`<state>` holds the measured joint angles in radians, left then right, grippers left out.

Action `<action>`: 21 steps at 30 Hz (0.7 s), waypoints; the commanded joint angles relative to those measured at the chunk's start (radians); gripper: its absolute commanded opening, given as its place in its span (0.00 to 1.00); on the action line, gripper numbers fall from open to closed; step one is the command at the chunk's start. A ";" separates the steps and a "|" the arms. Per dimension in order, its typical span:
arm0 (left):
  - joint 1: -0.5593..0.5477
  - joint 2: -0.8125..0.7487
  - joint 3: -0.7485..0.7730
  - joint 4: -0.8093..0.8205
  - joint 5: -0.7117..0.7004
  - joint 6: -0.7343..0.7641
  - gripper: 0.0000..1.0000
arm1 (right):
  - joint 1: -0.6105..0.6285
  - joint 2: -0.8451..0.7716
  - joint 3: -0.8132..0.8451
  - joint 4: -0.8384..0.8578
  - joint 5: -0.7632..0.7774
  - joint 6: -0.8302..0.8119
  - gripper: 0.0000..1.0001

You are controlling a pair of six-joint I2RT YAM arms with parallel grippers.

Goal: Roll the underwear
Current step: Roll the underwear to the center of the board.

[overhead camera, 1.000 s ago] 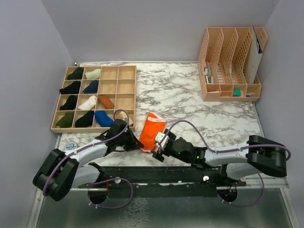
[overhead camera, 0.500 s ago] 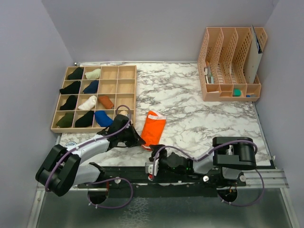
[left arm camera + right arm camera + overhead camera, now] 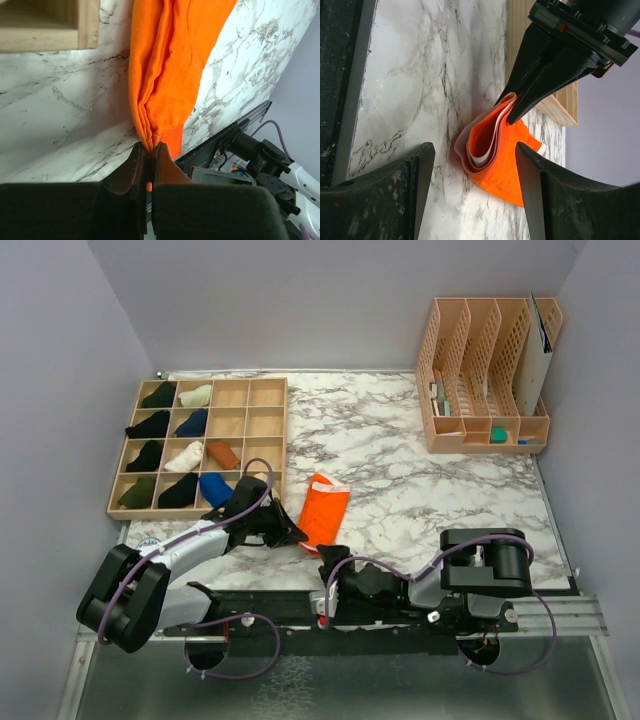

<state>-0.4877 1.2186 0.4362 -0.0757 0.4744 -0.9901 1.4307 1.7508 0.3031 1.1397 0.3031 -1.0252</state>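
Observation:
The orange underwear (image 3: 326, 510) lies folded lengthwise on the marble table, its white waistband at the far end. My left gripper (image 3: 297, 536) is shut on the cloth's near left edge; the left wrist view shows the pads (image 3: 161, 155) pinching the orange fold (image 3: 170, 65). My right gripper (image 3: 330, 562) sits low at the table's near edge, right at the underwear and open. In its own view the layered near end of the underwear (image 3: 492, 160) lies between the right gripper's jaws. A rust-brown underwear roll (image 3: 224, 454) rests in the wooden tray.
The wooden compartment tray (image 3: 265, 445) at the left holds several dark, blue and cream fabric bundles; its corner (image 3: 87, 30) is close to the cloth. A peach file rack (image 3: 485, 375) stands at the back right. The black base rail (image 3: 400, 615) runs along the near edge.
My right arm came down at the orange underwear's near end by the table's near edge, its jaws narrowing somewhat. The left gripper kept its pinch and shifted slightly away.

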 commanded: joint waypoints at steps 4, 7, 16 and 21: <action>0.011 -0.018 0.022 -0.014 0.082 -0.035 0.00 | 0.004 0.093 -0.015 0.028 0.045 -0.078 0.68; 0.013 -0.021 0.020 -0.029 0.083 -0.029 0.00 | 0.004 0.128 -0.010 0.097 0.056 -0.103 0.65; 0.012 -0.043 -0.015 -0.018 0.084 -0.044 0.00 | -0.002 0.176 0.028 0.094 0.059 -0.116 0.56; 0.012 -0.047 -0.023 -0.017 0.080 -0.045 0.00 | -0.006 0.209 0.031 0.160 0.072 -0.133 0.42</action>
<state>-0.4797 1.1931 0.4320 -0.0937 0.5327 -1.0245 1.4315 1.9129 0.3359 1.2922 0.3511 -1.1522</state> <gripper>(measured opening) 0.049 0.469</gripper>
